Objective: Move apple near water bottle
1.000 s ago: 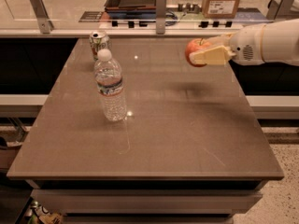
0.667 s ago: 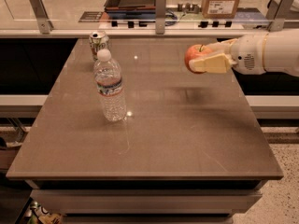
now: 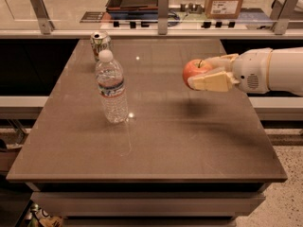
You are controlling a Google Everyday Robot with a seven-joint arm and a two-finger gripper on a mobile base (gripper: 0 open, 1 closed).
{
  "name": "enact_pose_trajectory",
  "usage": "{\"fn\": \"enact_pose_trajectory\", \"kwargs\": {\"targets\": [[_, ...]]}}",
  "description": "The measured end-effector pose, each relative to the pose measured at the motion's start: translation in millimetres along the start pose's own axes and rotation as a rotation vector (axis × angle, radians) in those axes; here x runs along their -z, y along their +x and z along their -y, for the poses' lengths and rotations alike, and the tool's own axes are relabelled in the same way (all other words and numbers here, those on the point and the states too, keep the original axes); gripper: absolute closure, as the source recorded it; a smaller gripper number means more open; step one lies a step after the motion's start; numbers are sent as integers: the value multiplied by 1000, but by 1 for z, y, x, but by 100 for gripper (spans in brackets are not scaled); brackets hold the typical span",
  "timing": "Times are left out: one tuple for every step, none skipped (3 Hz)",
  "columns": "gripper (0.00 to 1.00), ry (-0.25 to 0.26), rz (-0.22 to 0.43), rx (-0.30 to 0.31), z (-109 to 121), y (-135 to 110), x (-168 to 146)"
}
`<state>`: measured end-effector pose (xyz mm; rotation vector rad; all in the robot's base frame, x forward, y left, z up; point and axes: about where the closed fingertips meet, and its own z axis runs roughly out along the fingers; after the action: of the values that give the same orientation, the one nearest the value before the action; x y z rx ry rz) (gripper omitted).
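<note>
Firstly, bench (image 3: 189,145): brown slab top filling most of the view and carrying the two standing items below.

Arm (image 3: 270,72): white casing, reaching in from the right edge of the view, held above the bench's right half.

Bottle (image 3: 111,91): clear, ribbed, white cap, upright on the left half of the bench, long axis vertical.

Claw (image 3: 198,73): cream fingers clamped on the apple, one above and one below, pointing toward the left of the view. It hangs clear of the bench, with a shadow on the surface beneath.

Apple (image 3: 194,67): red-orange, held in the claw, off the bench, well apart from the bottle.

Can (image 3: 100,42): metal, upright at the far left corner, just behind the bottle.

Governing relation: the bottle lies to the view's left of the claw, slightly nearer the camera, and lower. By judgement, the carry is a leftward run, then a descent, stopping short of the bottle so it is not tipped.
</note>
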<state>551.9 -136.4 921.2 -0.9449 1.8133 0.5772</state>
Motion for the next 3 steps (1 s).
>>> {"fn": "enact_pose_trajectory", "kwargs": {"targets": [[100, -56, -1, 26, -25, 7, -11], [100, -106, 10, 49, -50, 12, -26], [100, -133, 6, 72, -71, 13, -42]]}}
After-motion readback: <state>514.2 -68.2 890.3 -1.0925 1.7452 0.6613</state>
